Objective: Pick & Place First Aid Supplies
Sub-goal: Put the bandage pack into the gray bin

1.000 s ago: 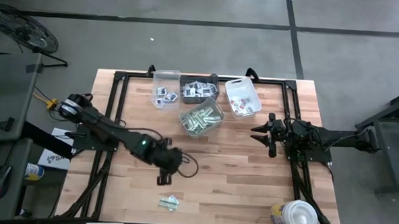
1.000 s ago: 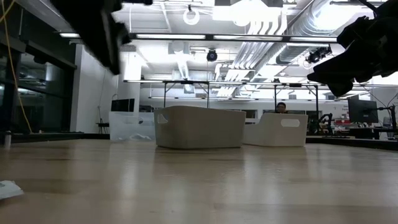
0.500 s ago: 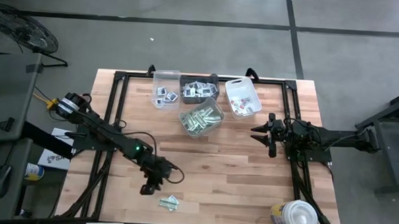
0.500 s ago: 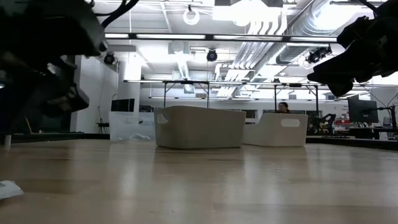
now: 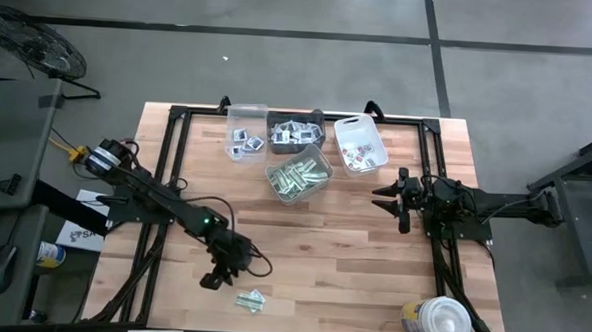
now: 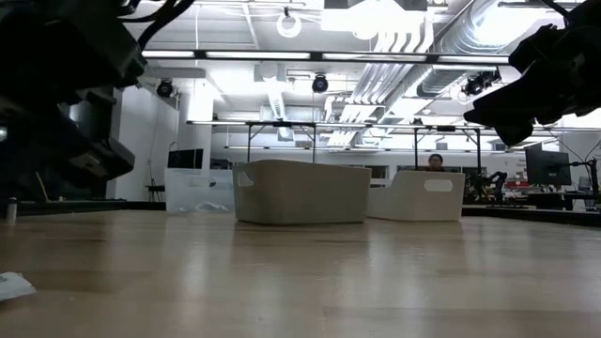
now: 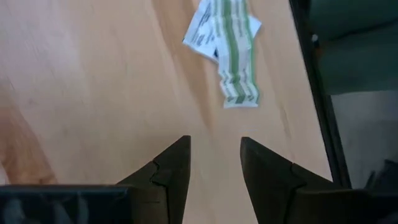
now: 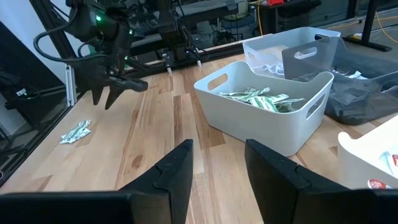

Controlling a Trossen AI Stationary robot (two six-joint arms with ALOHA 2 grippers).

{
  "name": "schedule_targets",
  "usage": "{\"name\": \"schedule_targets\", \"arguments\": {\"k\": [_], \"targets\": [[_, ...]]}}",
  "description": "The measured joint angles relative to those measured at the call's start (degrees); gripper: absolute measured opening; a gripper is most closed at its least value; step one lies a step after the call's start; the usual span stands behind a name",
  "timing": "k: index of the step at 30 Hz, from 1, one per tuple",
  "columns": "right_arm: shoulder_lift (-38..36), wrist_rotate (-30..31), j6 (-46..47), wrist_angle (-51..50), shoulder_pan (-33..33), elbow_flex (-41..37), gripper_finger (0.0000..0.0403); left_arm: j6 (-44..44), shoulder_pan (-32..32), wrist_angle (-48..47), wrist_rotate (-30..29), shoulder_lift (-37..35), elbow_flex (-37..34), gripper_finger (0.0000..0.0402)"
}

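Left gripper (image 5: 214, 280) is mine, fingers (image 7: 168, 171) parted and holding nothing, hovering over bare wood near my front table edge. Just ahead of the fingertips lie the loose green-and-white strip packets (image 7: 227, 50), flat on the table (image 5: 372, 259), overlapping in a small bunch. Their long axis runs roughly along my approach line, slightly fanned. My right gripper (image 5: 395, 201) waits well apart, also parted and unladen, so my left is far nearer.
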Motion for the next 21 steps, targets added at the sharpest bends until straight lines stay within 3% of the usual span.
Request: {"name": "schedule_targets", "arguments": {"k": [21], "targets": [[0.0, 0.0, 0.0, 0.02, 0.0, 0.0, 0.014, -2.5, -1.09, 2.02, 2.47, 9.68, 6.04, 0.014]]}}
